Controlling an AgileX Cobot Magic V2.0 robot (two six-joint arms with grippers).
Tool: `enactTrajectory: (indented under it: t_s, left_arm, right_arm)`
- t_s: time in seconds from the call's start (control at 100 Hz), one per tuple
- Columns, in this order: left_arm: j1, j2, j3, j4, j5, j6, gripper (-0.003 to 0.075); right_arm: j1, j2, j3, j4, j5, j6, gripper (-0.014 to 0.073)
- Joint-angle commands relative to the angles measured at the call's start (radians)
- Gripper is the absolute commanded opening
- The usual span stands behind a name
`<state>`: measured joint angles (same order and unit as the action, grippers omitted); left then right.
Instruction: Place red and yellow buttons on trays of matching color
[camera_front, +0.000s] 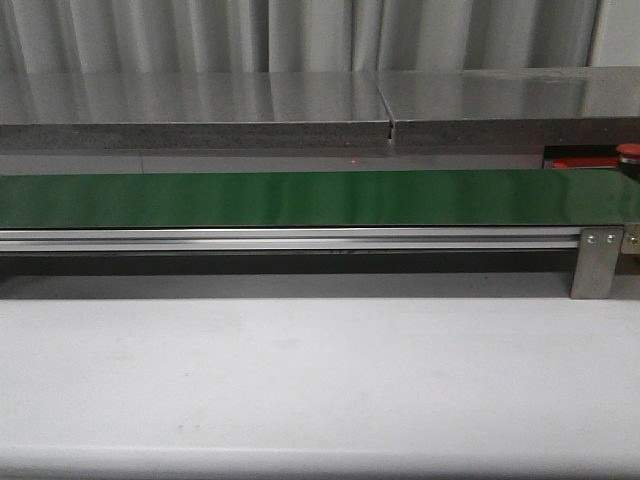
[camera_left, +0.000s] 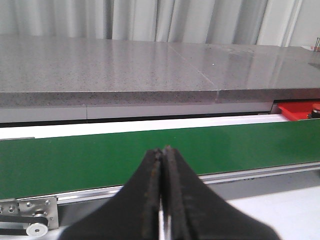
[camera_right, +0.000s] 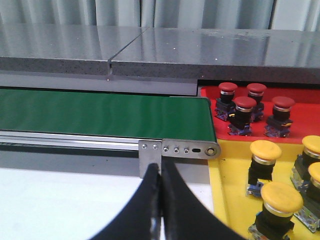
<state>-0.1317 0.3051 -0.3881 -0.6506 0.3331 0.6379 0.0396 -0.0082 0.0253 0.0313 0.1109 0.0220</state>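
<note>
Both jaws clenched empty, left gripper (camera_left: 161, 200) and right gripper (camera_right: 160, 200) wait in front of the bare long green belt (camera_front: 300, 198); sorted glossy red-capped buttons (camera_right: 245, 104) and yellow-capped buttons (camera_right: 265, 149) fill matching flat red tray (camera_right: 300, 95) and yellow tray (camera_right: 232, 180), lower right; the next pick likely awaits an arrival.

Pale pleated curtains (camera_front: 300, 35) hang behind a glossy grey speckled stone counter (camera_front: 200, 105).

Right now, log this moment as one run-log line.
left gripper: shut, empty | right gripper: shut, empty | green belt: bare | red buttons on red tray | yellow buttons on yellow tray
</note>
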Motion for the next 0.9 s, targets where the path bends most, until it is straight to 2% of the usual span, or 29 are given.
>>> enactTrajectory:
  t_s: [0.0, 0.66, 0.89]
  left_arm:
    - [-0.007, 0.007, -0.027, -0.021, -0.061, -0.002, -0.0019]
    - [-0.007, 0.007, -0.027, -0.021, -0.061, -0.002, -0.0019]
    - [-0.007, 0.007, -0.01, 0.007, -0.184, -0.002, -0.0019]
  right_arm:
    - [0.004, -0.02, -0.018, -0.007, -0.081, 0.001, -0.0118]
    - [0.004, -0.02, -0.018, -0.007, -0.081, 0.001, -0.0118]
    - [0.004, -0.02, -0.018, -0.007, -0.081, 0.001, -0.0118]
